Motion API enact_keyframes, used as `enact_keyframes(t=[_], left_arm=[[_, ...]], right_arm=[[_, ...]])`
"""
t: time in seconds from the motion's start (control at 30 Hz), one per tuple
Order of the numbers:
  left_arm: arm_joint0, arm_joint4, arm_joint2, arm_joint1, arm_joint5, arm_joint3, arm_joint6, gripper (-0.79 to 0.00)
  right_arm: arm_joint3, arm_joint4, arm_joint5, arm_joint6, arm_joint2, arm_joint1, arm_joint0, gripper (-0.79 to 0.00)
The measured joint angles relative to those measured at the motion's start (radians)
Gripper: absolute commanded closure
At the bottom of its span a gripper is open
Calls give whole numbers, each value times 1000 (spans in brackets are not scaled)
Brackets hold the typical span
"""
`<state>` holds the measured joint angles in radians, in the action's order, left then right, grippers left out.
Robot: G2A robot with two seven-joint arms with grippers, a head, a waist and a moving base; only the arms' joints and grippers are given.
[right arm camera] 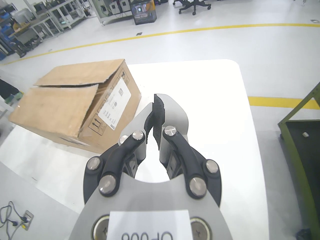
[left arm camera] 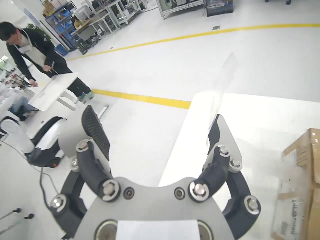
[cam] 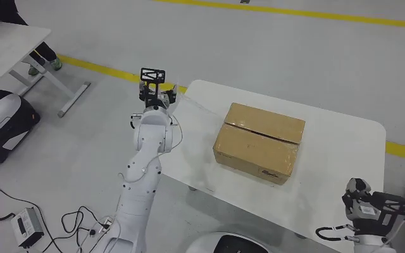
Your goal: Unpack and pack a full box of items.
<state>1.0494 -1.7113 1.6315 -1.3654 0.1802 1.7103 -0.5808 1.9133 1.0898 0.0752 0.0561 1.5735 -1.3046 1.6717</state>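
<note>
A brown cardboard box (cam: 259, 142) lies in the middle of the white table (cam: 342, 183); its top flaps are folded down, with the seam between them slightly ajar (right arm camera: 75, 101). My left gripper (left arm camera: 152, 121) stands open over the table's left corner, well clear of the box (left arm camera: 302, 166). A thin clear strip (left arm camera: 223, 81) sticks up from one of its fingertips (left arm camera: 220, 131). Near the table's front right corner my right gripper (right arm camera: 155, 111) is shut with nothing in it, a short way from the box's labelled end. In the top view the left gripper (cam: 153, 81) and the right gripper (cam: 357, 190) sit at opposite corners.
A dark green cart (right arm camera: 300, 131) stands on the floor right of the table. A second white table (cam: 19, 38) and another robot's base (cam: 12, 120) are off to the left. Cables (cam: 76, 221) lie on the floor. Bare tabletop surrounds the box.
</note>
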Motion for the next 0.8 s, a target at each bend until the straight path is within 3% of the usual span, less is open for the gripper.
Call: enact_keyframes(t=[0.17, 0.4, 0.6, 0.8], left_arm=[[10, 100, 23, -2, -2, 1, 27, -785], [12, 244, 42, -6, 12, -12, 57, -785], [17, 271, 34, -5, 0, -28, 70, -785], [17, 249, 24, -3, -14, -32, 61, -785]], right_arm=[[0, -7, 81, 37, -44, 2, -66, 0], [-93, 9, 143, 98, -196, -8, -205, 0], [-211, 55, 134, 113, -295, -18, -291, 0], [-277, 54, 109, 116, -324, -24, -335, 0]])
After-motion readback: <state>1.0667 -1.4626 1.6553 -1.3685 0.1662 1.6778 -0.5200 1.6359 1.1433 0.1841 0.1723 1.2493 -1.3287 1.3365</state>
